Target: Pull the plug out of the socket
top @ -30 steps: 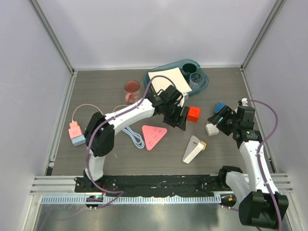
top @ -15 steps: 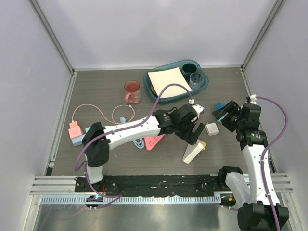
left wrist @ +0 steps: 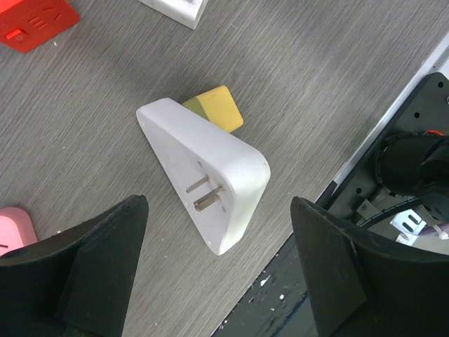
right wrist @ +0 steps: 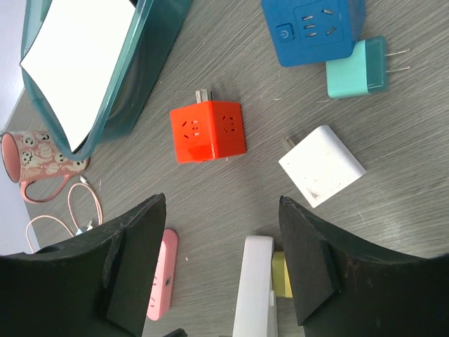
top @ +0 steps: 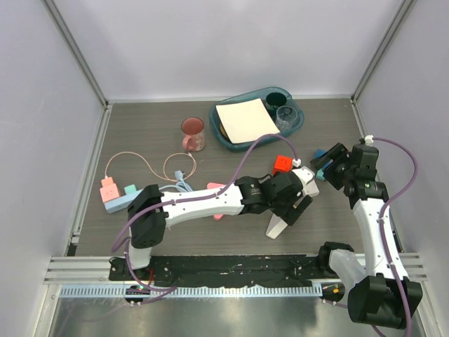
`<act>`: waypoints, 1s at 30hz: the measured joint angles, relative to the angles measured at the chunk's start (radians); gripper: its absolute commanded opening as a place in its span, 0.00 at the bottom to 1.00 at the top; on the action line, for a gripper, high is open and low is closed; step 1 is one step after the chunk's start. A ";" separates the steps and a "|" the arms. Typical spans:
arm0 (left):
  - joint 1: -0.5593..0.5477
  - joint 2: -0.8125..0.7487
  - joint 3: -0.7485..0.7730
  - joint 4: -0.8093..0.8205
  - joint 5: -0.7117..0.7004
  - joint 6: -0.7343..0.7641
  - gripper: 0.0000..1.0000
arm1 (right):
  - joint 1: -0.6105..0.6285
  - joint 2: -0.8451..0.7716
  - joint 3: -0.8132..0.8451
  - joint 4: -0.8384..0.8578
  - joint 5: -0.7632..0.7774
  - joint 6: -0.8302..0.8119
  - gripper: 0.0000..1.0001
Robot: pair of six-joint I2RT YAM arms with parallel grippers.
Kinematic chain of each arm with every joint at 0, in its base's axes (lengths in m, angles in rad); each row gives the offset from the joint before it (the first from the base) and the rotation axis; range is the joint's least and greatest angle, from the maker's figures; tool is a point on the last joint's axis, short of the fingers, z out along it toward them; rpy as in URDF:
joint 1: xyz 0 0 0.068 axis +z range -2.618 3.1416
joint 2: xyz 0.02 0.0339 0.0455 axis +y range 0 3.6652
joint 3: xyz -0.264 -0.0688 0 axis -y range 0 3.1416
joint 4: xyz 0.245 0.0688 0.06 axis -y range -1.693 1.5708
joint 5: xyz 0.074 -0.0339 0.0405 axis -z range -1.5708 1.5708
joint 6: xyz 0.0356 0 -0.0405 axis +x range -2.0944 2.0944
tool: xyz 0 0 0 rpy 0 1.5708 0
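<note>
Plug: the small pink plug (top: pixel 109 188) is at the far left of the table. It sits on the left end of the socket and looks pushed in.
Socket: the long pale-blue socket (top: pixel 119 204) lies flat. Part of it is hidden under the left arm.
Pink cord: the thin pink cord (top: pixel 133 156) runs off from the plug in loose loops.
Left gripper: the left gripper (left wrist: pixel 217 277) hangs over a white triangle board (left wrist: pixel 203 168), right of the middle. Its fingers are spread wide and hold nothing. It is well apart from the plug.
Right gripper: the right gripper (right wrist: pixel 224 260) is at the right side, near a red cube (right wrist: pixel 208 130). It is wide too, with nothing in it.
Done: nothing that I can see. The plug is not yet out.
Left to do: I think it is all to do. A gripper must go to the far left, grab the plug and pull it off.
</note>
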State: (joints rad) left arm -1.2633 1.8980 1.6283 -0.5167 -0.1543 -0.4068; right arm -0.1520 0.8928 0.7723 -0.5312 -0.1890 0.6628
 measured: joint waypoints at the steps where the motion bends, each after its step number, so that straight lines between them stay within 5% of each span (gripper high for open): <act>1: -0.002 0.006 0.001 0.007 -0.003 0.002 0.86 | -0.005 0.012 0.000 0.008 0.000 0.001 0.71; 11: -0.013 0.092 0.040 0.034 -0.012 0.011 0.71 | -0.053 0.058 -0.008 0.053 -0.019 0.001 0.71; 18: -0.013 0.101 0.040 0.055 -0.012 0.031 0.39 | -0.066 0.058 -0.021 0.062 -0.030 -0.007 0.71; 24: 0.009 0.093 0.013 0.104 0.024 0.036 0.31 | -0.066 0.057 -0.033 0.069 -0.066 -0.016 0.70; 30: 0.121 0.019 -0.137 0.242 0.198 -0.057 0.35 | -0.066 0.020 -0.066 0.081 -0.123 -0.026 0.71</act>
State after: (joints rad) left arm -1.1427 1.9175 1.4918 -0.2749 0.0441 -0.4641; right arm -0.2184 0.9127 0.7067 -0.4503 -0.3122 0.6373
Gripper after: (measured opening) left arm 0.447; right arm 0.706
